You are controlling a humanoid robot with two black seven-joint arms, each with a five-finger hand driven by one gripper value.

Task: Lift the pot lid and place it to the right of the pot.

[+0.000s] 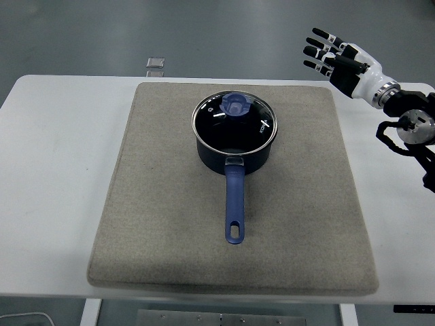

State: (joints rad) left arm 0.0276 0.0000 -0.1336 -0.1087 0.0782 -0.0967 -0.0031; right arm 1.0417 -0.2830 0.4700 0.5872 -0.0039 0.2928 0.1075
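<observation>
Blue-handled saucepan (234,146) sitting on grey mat (136,244), handle pointing toward me. Glass lid (234,119) resting on it. My right hand (338,60) hovering far right, fingers spread, holding and touching nothing.

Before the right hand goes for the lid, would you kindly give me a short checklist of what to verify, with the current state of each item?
1. Glass lid with blue knob seated on the dark blue saucepan: ok, it sits level on the rim.
2. Knob unobstructed from above: ok, nothing covers it.
3. Right hand free and open: ok, fingers spread, holding nothing, raised off to the pot's far right.
4. Placement area on the grey felt mat right of the pot: ok, bare.
5. Blue pot handle away from that area: ok, it points to the near edge.
6. Left hand: cannot tell, not in view.
</observation>
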